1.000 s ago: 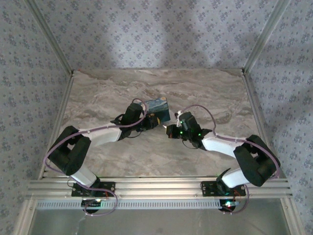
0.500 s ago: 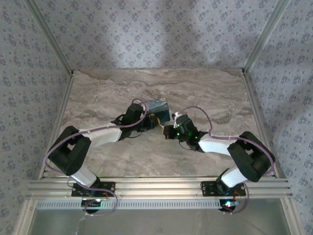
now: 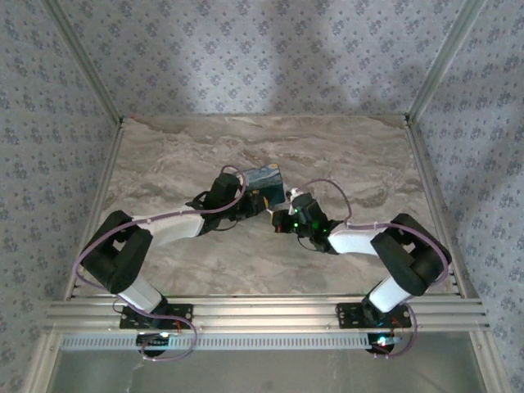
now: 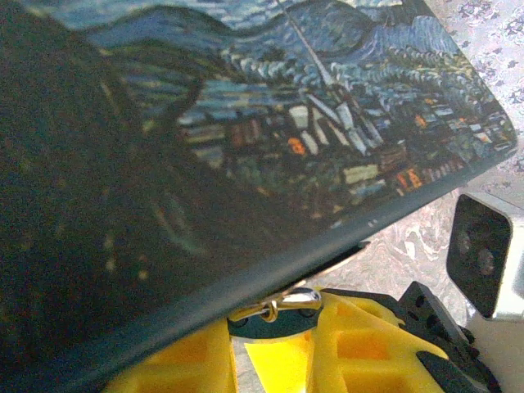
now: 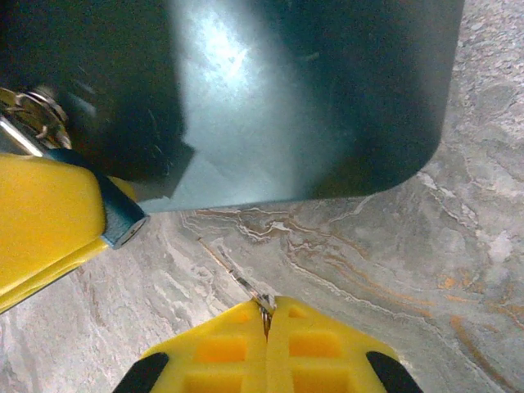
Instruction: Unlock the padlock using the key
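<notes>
Right wrist view: a small bluish metal padlock is seen up and left of the right pincer, near its tips but apart, and is pinched by the yellow fingers of the left pincer. The right pincer is pressed together on a thin silvery metal key. Padlock and key are judged light, rigid and slick. The padlock's body is best clamped on its sides, with the keyhole left free. A glossy flat rectangular box, printed with a blue-and-yellow night painting, lies just above the left pincer's fingers, over a grey marbled desk.
</notes>
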Controlling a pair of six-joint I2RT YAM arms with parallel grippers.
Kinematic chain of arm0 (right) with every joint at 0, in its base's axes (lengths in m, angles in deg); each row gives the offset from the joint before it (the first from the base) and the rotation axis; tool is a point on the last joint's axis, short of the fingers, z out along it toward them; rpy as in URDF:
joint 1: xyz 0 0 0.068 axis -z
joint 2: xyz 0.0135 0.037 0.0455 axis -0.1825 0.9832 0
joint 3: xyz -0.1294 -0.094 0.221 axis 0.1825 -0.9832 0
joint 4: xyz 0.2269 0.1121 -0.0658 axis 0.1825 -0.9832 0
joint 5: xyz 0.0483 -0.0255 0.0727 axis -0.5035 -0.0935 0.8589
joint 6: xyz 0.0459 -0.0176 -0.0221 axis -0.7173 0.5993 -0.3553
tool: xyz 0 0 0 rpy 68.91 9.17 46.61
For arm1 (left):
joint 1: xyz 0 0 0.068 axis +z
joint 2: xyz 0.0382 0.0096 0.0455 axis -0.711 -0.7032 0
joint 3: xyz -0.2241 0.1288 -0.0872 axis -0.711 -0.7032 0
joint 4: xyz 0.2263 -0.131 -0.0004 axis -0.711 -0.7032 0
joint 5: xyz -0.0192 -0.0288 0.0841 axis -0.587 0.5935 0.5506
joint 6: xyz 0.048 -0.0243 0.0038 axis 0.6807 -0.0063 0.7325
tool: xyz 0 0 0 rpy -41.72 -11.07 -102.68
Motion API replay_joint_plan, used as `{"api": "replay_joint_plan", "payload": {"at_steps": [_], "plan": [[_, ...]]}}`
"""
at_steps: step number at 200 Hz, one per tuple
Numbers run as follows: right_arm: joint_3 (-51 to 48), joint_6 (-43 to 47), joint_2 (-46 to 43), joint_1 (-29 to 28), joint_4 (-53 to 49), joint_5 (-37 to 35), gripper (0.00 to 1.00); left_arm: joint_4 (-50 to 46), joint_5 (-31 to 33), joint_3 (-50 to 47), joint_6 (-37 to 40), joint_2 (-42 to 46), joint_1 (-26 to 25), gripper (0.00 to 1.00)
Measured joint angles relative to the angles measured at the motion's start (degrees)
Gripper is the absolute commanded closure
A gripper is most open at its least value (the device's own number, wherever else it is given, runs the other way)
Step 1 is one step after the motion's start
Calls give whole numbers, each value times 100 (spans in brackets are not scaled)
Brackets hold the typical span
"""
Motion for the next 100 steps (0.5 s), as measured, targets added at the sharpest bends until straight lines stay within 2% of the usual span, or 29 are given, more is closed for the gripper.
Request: {"api": "replay_joint_plan", "payload": {"at_steps": [100], "plan": [[0,0,11,-28,446,-11,100,0,0,0,-22,-4,-7,86]]}}
